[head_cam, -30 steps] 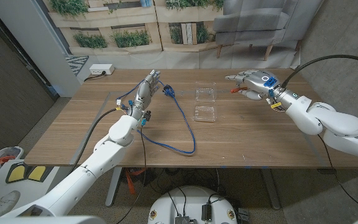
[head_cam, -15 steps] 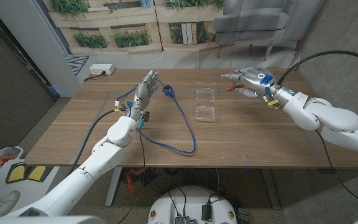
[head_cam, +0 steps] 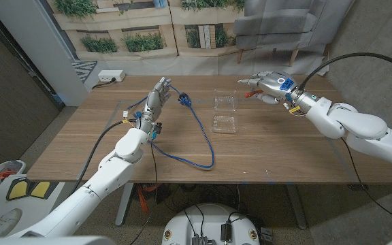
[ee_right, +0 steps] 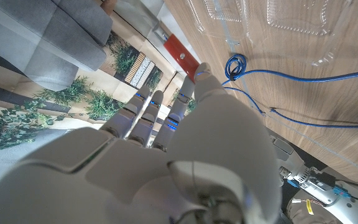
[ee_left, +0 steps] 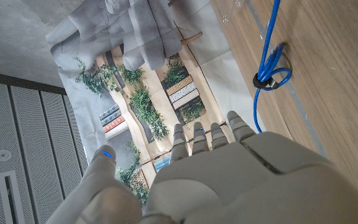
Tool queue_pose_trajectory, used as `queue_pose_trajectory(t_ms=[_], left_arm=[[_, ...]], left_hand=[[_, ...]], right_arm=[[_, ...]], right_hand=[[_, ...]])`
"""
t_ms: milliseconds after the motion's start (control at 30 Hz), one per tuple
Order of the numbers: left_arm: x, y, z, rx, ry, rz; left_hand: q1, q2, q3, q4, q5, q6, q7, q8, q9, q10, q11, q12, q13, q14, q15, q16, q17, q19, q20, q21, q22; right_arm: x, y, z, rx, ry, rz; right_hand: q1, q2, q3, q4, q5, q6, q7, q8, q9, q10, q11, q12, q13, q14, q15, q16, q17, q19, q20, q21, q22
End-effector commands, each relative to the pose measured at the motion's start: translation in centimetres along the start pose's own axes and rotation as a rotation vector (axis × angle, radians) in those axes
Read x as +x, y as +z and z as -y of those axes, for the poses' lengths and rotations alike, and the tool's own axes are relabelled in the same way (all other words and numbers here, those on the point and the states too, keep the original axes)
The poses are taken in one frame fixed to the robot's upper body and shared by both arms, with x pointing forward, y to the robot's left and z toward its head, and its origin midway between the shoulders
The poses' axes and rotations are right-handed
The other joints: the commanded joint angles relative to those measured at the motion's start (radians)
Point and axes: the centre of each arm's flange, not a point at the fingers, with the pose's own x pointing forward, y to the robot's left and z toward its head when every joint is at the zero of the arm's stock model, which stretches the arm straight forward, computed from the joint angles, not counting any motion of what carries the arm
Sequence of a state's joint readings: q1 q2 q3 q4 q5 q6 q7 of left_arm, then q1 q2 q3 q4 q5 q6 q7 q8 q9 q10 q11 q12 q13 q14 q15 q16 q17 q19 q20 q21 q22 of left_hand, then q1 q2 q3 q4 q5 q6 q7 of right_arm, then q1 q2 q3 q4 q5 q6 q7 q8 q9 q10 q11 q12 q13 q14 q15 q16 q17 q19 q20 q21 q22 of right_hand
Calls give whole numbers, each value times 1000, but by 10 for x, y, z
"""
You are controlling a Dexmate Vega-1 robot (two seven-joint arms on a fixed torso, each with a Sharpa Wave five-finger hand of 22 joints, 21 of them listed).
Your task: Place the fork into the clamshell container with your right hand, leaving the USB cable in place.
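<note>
A clear clamshell container (head_cam: 224, 113) lies open in the middle of the wooden table (head_cam: 278, 150). My right hand (head_cam: 271, 87) hovers above the table to the right of the container and pinches a red fork (head_cam: 248, 94), whose end points toward the container. In the right wrist view the fork (ee_right: 182, 55) sticks out past my right hand (ee_right: 166, 137), with the container (ee_right: 278, 15) and the cable's coil (ee_right: 234, 64) beyond it. A blue USB cable (head_cam: 199, 133) runs from that coil down the table left of the container. My left hand (head_cam: 158, 99) stands beside the cable, fingers straight, holding nothing.
A white power strip (head_cam: 111, 76) lies on the table's far left corner. In the left wrist view the cable's coil (ee_left: 269, 78) lies just past my left hand (ee_left: 229, 177). A printed backdrop of planters and a sofa hangs behind the table.
My right hand has carried the fork a little to the left and farther back, closer to the container. The left hand has drifted slightly left; the cable and container have stayed put.
</note>
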State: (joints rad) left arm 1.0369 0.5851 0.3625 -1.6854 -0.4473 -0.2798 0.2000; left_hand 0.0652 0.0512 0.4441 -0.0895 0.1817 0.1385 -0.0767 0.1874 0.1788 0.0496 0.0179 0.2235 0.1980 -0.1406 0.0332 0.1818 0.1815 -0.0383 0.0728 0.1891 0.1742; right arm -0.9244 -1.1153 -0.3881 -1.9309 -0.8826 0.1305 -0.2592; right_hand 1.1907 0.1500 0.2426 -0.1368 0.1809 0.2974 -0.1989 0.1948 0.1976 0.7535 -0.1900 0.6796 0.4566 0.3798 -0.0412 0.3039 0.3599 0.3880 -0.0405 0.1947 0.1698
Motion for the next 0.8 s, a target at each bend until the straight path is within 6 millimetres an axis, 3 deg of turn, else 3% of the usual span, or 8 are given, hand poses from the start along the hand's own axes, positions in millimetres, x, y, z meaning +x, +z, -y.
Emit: queue_pose_trajectory(t_ms=[33,200,500,567,800], left_arm=[[-7,3,-1,6,22,5],[-9,3,-1,9,27,3],[-12,4,-4,14,36,0],[-12,5,-5,15,38,2],[-13,4,-7,14,43,-3]], left_hand=[[0,-3,4,-7,-2,7,3,5,4,9,2,8,2,-2,-1,7,2,-2,-4,8,2],[1,-2,5,-8,-2,10,3,6,4,14,-13,9,2,-2,-7,7,1,-2,-3,8,2],[1,-1,5,-8,-2,11,2,5,4,13,-10,9,2,-3,-9,6,1,-3,-4,7,2],[1,-1,6,-9,-2,13,4,6,4,22,-26,12,2,-2,-9,6,1,-2,-3,7,1],[1,0,6,-9,-2,16,11,6,4,23,-20,11,2,-2,-9,6,1,-2,-5,6,1]], right_arm=[[12,-2,2,-6,-26,33],[17,-2,1,-1,-33,46],[25,-1,-2,13,-46,72],[27,0,-5,20,-46,76],[36,4,-11,25,-47,103]], right_hand=[[30,22,-1,1,6,9,0,-1,6,21,-23,100,0,6,-189,-3,3,-6,-51,1,4],[30,22,-1,2,6,10,0,-2,6,21,-23,101,-1,6,-189,-4,5,-6,-50,1,4],[31,23,-2,2,6,11,-1,-2,6,20,-23,103,-3,6,-189,-6,8,-8,-52,1,4],[32,23,-2,2,6,8,0,-3,6,20,-24,104,-2,6,-189,-6,9,-9,-53,1,4],[33,23,-2,2,6,4,0,-5,6,17,-24,105,-5,6,-190,-8,11,-9,-54,2,4]])
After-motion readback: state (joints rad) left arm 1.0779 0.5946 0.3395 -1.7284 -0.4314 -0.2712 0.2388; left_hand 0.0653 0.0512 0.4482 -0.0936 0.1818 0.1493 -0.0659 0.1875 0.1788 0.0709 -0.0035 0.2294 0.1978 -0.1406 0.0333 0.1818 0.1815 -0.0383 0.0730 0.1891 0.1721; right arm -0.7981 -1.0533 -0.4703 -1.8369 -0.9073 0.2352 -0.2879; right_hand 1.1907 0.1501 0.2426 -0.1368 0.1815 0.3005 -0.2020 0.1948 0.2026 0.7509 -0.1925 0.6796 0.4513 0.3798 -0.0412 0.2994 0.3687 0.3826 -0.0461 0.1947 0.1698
